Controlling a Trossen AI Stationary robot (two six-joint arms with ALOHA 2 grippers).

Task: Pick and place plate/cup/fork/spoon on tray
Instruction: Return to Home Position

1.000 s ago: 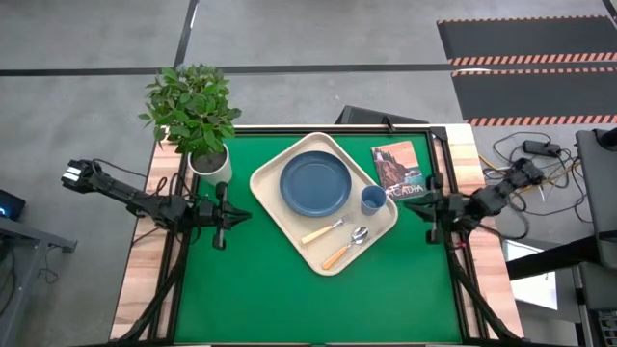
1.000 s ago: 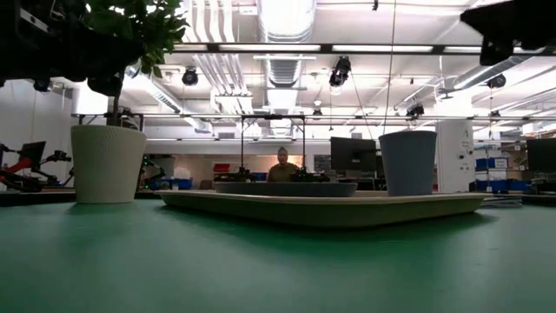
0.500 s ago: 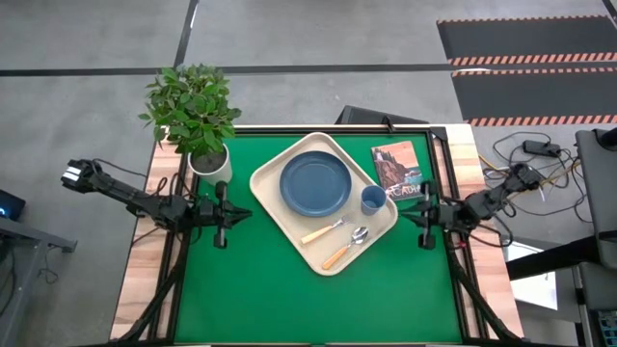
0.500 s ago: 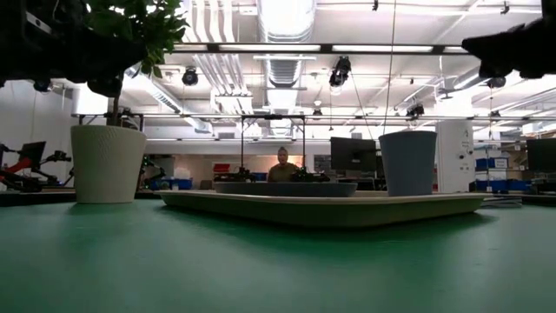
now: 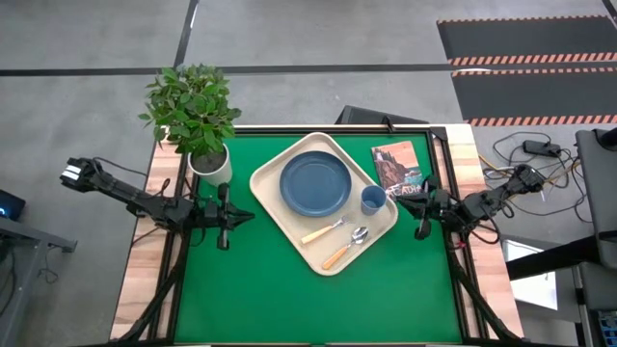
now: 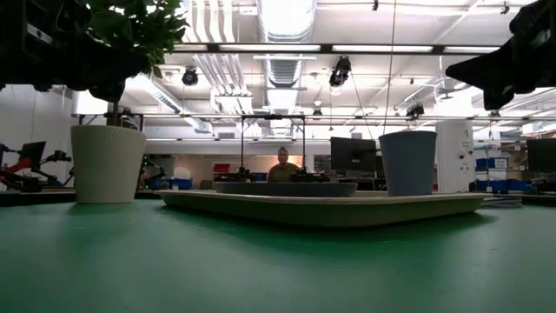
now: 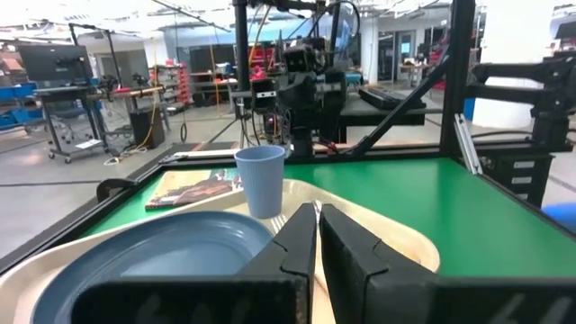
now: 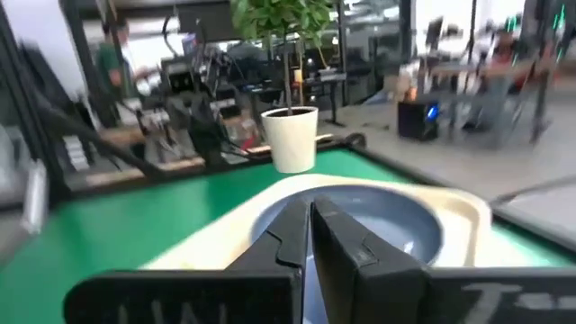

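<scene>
Cream-beige and set cornerwise on the green table point(image 5: 251, 299), the tray point(image 5: 294, 226) lies between the two grippers and carries all four pieces, so the setting reads as finished. The blue plate point(image 5: 315, 183) fills the tray's wider part. The cup point(image 5: 373, 200) stands upright just beside the plate's rim, on the side nearest the right fingers. The fork point(image 5: 322, 231) and the spoon point(image 5: 347, 248) lie side by side in the remaining corner, clear of the plate. Laid this way, nothing overlaps and each piece has its own spot.

The left gripper point(image 5: 236, 216) is held above the table just off the tray's edge, pointing toward it. Its fingers point(image 7: 297, 243) are drawn together with only a slit between them and hold nothing; ahead of them sit the plate and, farther off, the cup. The right gripper point(image 5: 415, 212) sits just off the tray's opposite edge, near the book point(image 5: 397, 166). Its fingers point(image 8: 288, 238) are likewise closed and empty, facing the plate, with the white plant pot point(image 5: 210, 164) well beyond. Both arms are tucked toward their own table edges, which I judge to be the rest pose or close to it; no piece is left to fetch.
</scene>
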